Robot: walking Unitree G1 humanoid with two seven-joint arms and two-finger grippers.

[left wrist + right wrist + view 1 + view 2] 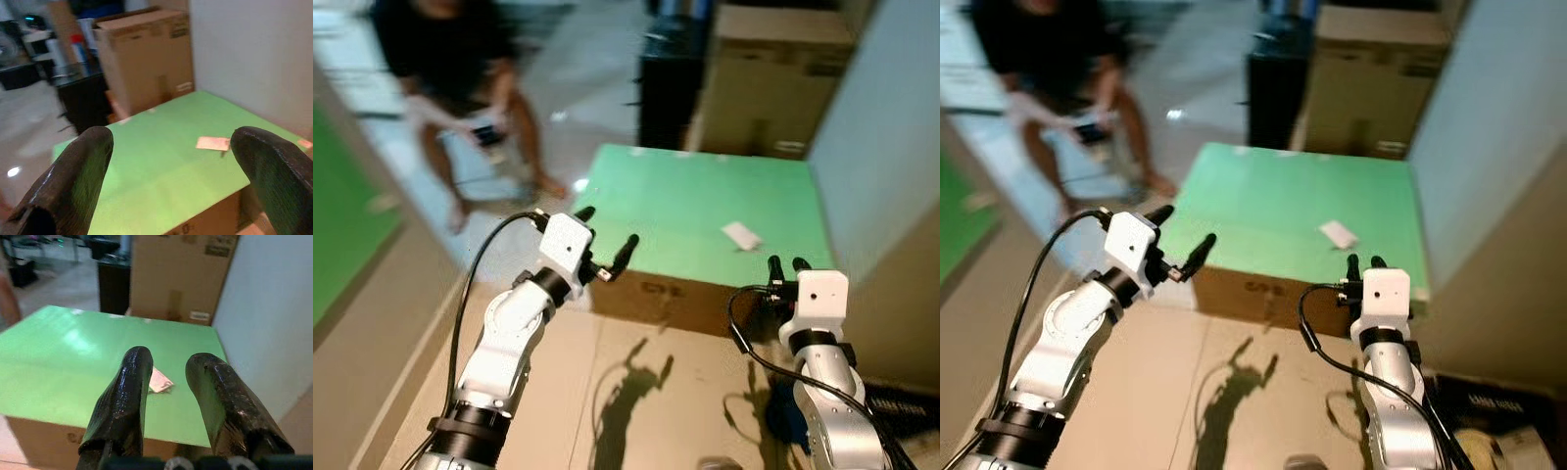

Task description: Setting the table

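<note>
We see a worktop (pixel 685 211) with a smooth, matt green top that takes a soft sheen toward its far left corner, set on plain brown cardboard sides, and near its right edge a small pale slip (pixel 741 235) that looks like paper. Both the left claw (pixel 605 241) and the right claw (pixel 787 265) have glossy black fingers (pixel 124 396), slightly rough like rubber, on white plastic housings and silvery arm shells. Behind the worktop's far edge we make out a matt cardboard box (pixel 773 73), and the floor (pixel 578 69) there is pale and glossy.
</note>
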